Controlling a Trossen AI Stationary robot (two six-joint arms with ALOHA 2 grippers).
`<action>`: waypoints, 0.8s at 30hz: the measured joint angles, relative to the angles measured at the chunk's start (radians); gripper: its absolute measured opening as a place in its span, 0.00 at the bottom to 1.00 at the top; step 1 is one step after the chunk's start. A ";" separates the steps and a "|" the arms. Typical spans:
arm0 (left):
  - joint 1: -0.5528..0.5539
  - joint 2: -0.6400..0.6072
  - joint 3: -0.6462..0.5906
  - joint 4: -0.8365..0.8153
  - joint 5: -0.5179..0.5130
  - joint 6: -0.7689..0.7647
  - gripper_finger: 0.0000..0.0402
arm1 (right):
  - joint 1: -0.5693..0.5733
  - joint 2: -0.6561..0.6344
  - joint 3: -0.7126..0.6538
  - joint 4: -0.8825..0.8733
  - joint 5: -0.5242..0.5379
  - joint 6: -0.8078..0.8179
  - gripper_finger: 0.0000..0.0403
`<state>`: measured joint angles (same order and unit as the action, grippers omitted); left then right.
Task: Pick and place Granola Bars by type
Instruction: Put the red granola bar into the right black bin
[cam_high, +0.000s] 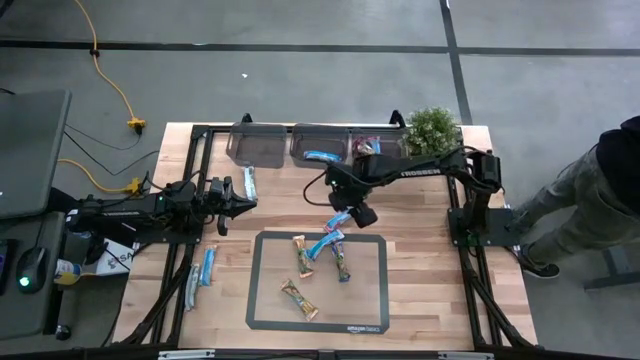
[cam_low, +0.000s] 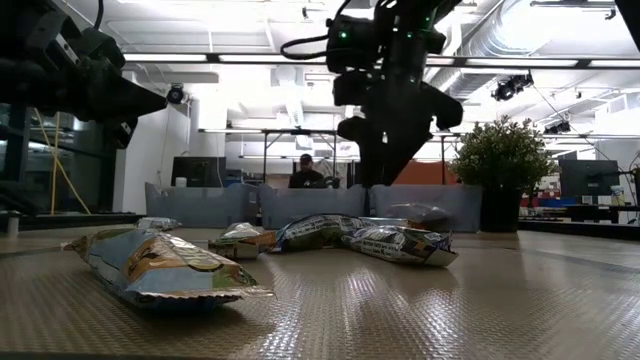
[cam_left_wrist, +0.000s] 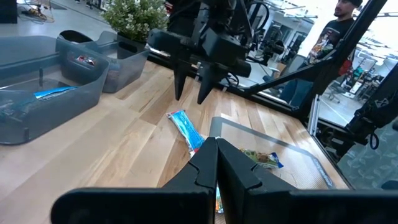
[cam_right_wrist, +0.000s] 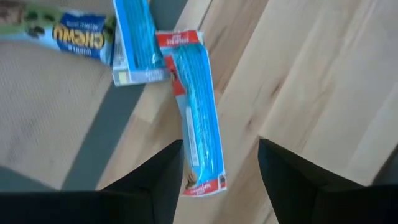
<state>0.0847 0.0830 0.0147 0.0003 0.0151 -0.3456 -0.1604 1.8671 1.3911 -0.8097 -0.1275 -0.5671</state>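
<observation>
A pale wood desk (cam_high: 420, 290) under the overhead camera, a grey mat (cam_high: 370, 290) with a dark border laid in its middle, grey concrete floor (cam_high: 300, 70) all around with a yellow cable (cam_high: 115, 85) snaking across it. Along the far edge sit clear bins (cam_high: 255, 145), a blue bar lying in the middle one, and a potted plant (cam_high: 433, 128) at the corner. A person (cam_high: 590, 200) stands off the right side; from table height, another person (cam_low: 306, 172) sits behind the bins under bright ceiling lights.

Right end effector (cam_high: 360, 214) hangs just above the desk, near the mat's far edge, fingers partly open and empty. Directly under it, between those fingers in its wrist camera, lies a bright blue bar (cam_right_wrist: 198, 134), flat on bare wood, long axis running diagonally, one end just beside the mat border and nearly touching a second blue bar (cam_right_wrist: 134, 40) that crosses onto the mat. Beside that one, a Chewy bar (cam_right_wrist: 59, 34) lies on the mat.

More bars on the mat: a tan one (cam_high: 300, 255) pointing roughly toward the bins, another (cam_high: 300, 300) angled near the front. Off to the left, two pale blue bars (cam_high: 200, 275) lie side by side on the wood, and one more (cam_high: 250, 182) further back.

Left end effector (cam_high: 245, 205) is pinched shut, holding nothing, poised over the left side of the desk.
</observation>
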 joint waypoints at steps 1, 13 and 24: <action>0.000 0.000 0.000 0.000 0.000 0.000 0.00 | 0.000 0.000 0.000 0.007 -0.007 0.015 0.48; 0.000 0.000 0.000 0.000 0.000 0.000 0.00 | 0.014 0.091 0.000 0.028 -0.043 0.117 0.48; 0.000 0.000 0.000 0.000 0.000 0.000 0.00 | 0.011 0.149 0.001 0.034 -0.052 0.126 0.48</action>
<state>0.0845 0.0830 0.0143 0.0002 0.0151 -0.3458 -0.1497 2.0157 1.3922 -0.7753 -0.1791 -0.4407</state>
